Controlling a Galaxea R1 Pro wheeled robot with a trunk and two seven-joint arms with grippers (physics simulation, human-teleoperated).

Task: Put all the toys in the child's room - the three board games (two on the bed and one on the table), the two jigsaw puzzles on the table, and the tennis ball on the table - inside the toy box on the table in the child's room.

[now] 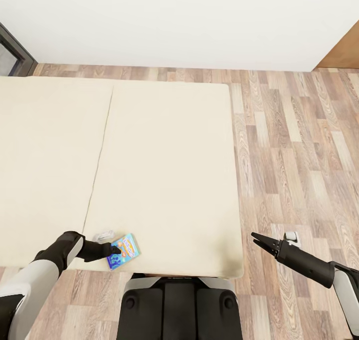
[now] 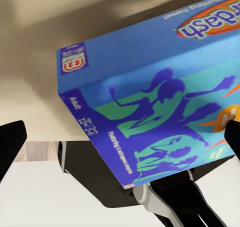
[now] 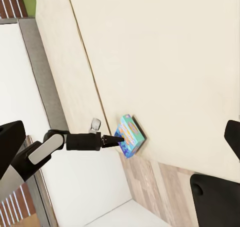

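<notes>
A light blue cartoon board game [image 1: 122,251] lies near the front edge of the beige bed [image 1: 164,170], a little left of my trunk. My left gripper [image 1: 115,252] is right at its near end. In the left wrist view the box [image 2: 150,102] looms close and tilted between the two spread fingers [image 2: 11,143], so that gripper is open. The right wrist view shows the same box [image 3: 130,135] at the left gripper's tip. My right gripper [image 1: 259,241] hangs open over the floor beside the bed's right front corner, nothing between its fingers [image 3: 10,142]. The table and toy box are out of view.
Wooden floor [image 1: 299,155] runs along the bed's right side and behind it, up to a white wall [image 1: 174,20]. A dark door frame [image 1: 12,55] stands at the far left and a wooden panel [image 1: 344,53] at the far right. My base [image 1: 179,305] is against the bed's front edge.
</notes>
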